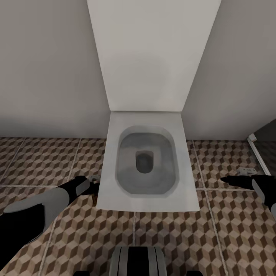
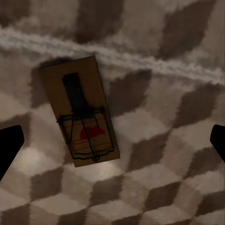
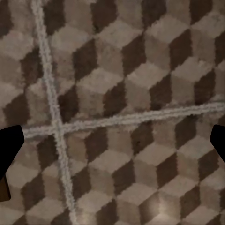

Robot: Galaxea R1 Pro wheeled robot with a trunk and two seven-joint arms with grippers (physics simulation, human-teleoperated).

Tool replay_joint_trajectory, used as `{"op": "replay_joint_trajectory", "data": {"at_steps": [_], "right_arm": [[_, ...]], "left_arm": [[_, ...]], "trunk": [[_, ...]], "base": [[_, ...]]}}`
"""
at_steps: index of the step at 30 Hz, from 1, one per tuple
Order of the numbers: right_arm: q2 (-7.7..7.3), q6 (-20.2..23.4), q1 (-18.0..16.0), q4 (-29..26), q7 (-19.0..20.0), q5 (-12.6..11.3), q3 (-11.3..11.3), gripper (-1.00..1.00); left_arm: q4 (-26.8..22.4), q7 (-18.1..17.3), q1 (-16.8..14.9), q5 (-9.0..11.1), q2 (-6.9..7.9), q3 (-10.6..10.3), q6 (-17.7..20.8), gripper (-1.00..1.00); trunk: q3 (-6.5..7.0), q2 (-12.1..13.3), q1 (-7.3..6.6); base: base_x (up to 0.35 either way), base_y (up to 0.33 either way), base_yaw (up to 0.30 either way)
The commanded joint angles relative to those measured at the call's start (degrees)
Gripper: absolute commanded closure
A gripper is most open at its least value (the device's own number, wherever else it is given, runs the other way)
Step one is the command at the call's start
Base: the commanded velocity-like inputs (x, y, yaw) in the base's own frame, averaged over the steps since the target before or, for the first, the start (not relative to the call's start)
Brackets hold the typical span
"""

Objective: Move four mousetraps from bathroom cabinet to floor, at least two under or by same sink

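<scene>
The bathroom floor point(image 1: 230, 230) is tiled, a matt print of brown, beige and white cubes with pale, slightly rough grout lines (the same surface fills the right wrist view). The mousetrap point(image 2: 82, 110) in the left wrist view looks like a flat dull wooden board carrying thin dark metal wire and a red patch. The toilet point(image 1: 111, 161) is smooth white ceramic with a soft sheen, its bowl greyer. The wall point(image 1: 46, 69) behind is plain, matt off-white.

Brown, beige and white cube-patterned bathroom floor point(image 1: 230, 237) showing pale grout, white toilet point(image 1: 147, 161) showing grey bowl, dark-brown mousetrap point(image 2: 79, 110) below the left gripper showing a red spot
</scene>
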Motion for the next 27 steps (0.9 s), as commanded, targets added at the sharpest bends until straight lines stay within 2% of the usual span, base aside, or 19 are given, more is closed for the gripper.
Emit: {"op": "replay_joint_trajectory", "data": {"at_steps": [1,27], "right_arm": [[0.03,0.4,-0.01,-0.09,0.27,0.07,-0.34,-1.0],[-0.19,0.38,-0.01,-2.05,0.46,0.13,-0.25,-1.0]], "left_arm": [[-0.23,0.47,-0.02,0.58,0.08,-0.29,-0.01,-1.0],[-0.23,0.47,0.11,0.65,0.11,-0.3,-0.43,-1.0]], "trunk": [[-0.03,-0.01,-0.01],[-0.03,-0.01,-0.01]], "base": [[0.0,0.0,0.0],[-0.003,0.0,0.0]]}}
